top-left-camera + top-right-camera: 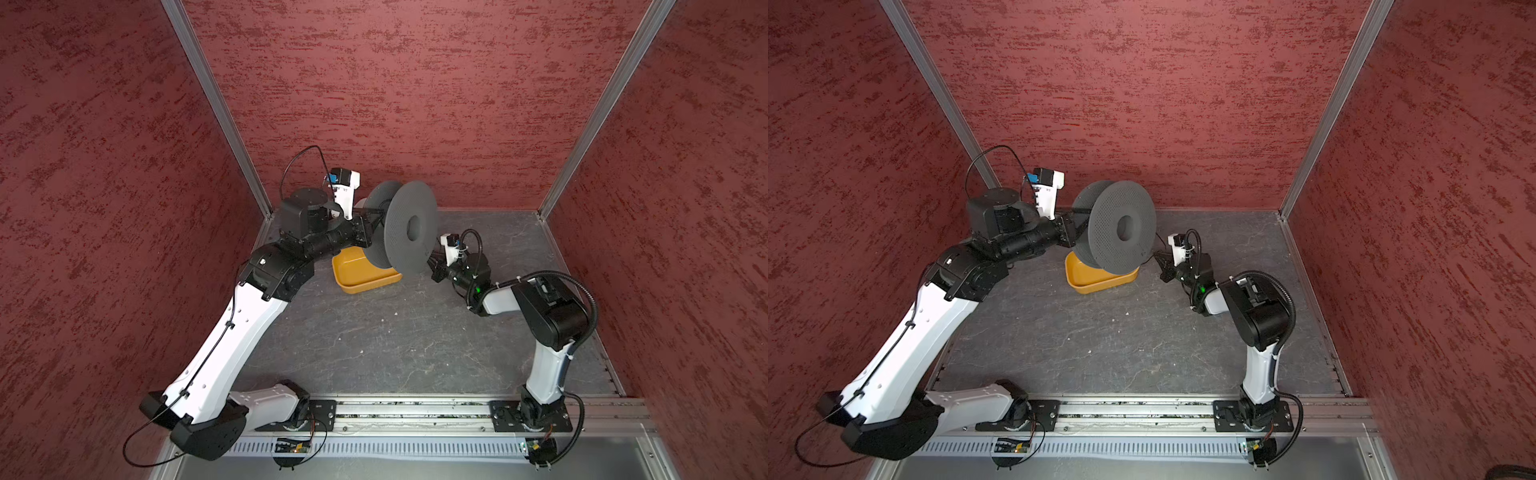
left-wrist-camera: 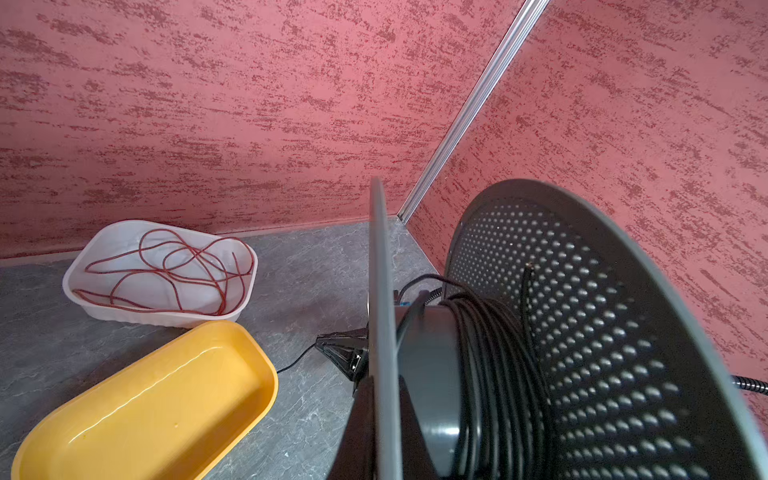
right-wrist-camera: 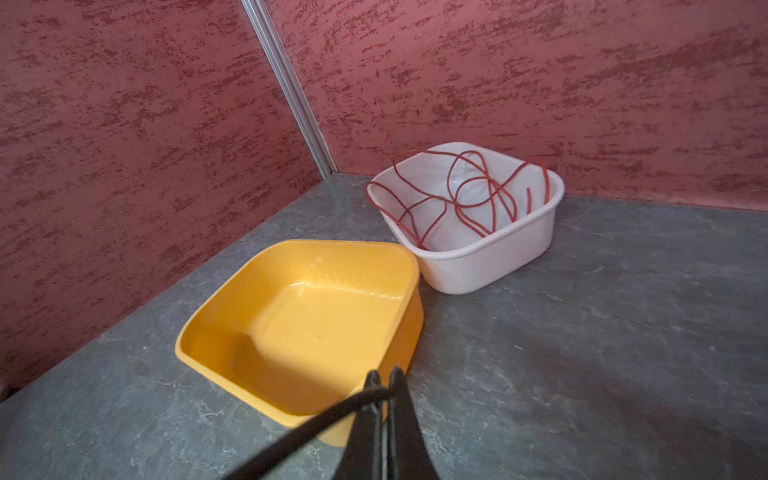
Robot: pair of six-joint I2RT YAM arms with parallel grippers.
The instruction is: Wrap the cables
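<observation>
Cable [image 2: 490, 357] mostly wound on spool [image 1: 409, 232], spool held above desk [image 1: 395, 340] by left jaws clamped on its flange, free strand pinched between right jaws near yellow tray [image 3: 316, 316].

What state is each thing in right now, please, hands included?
Spool: held up in the air, partly wound.
Black cable: wound on spool, free stretch runs to right hand.
Left hand: shut on spool.
Right hand: shut on black cable.
Yellow tub: empty.
White tub: holds red cord.
Red cord: loose, tangled.
</observation>
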